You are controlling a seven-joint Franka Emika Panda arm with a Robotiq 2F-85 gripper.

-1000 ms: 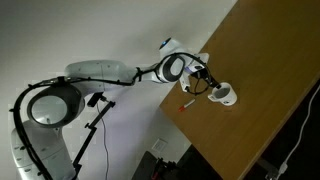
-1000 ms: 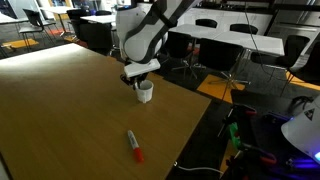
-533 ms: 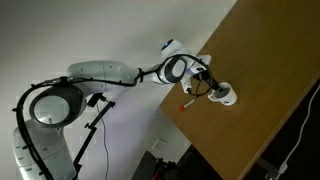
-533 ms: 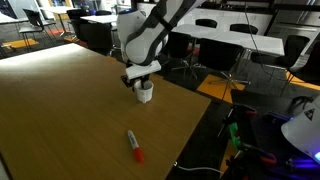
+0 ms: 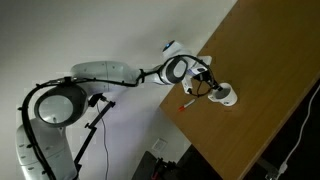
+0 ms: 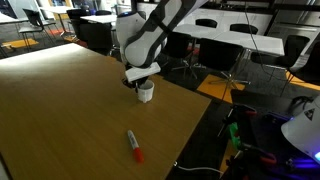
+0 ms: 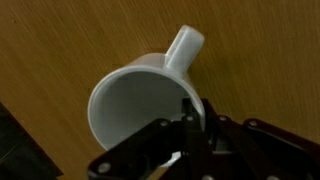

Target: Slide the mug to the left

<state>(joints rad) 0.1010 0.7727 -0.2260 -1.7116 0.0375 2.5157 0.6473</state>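
The small white mug [image 7: 135, 100] stands upright on the wooden table [image 6: 60, 110], near its edge in both exterior views [image 5: 227, 96] [image 6: 146, 92]. In the wrist view its handle [image 7: 184, 48] points to the upper right and its pale inside is empty. My gripper [image 7: 196, 118] is shut on the mug's rim, with one finger inside and one outside the wall. In the exterior views the gripper [image 6: 140, 78] comes down onto the mug from above [image 5: 212, 88].
A thin red-and-white pen [image 6: 133, 146] lies on the table nearer the front edge, also seen in an exterior view [image 5: 186, 103]. The table edge [image 6: 200, 115] runs close beside the mug. Office chairs and desks [image 6: 240, 50] stand behind.
The mug has stayed in place; the gripper has come down slightly and closed on its rim.
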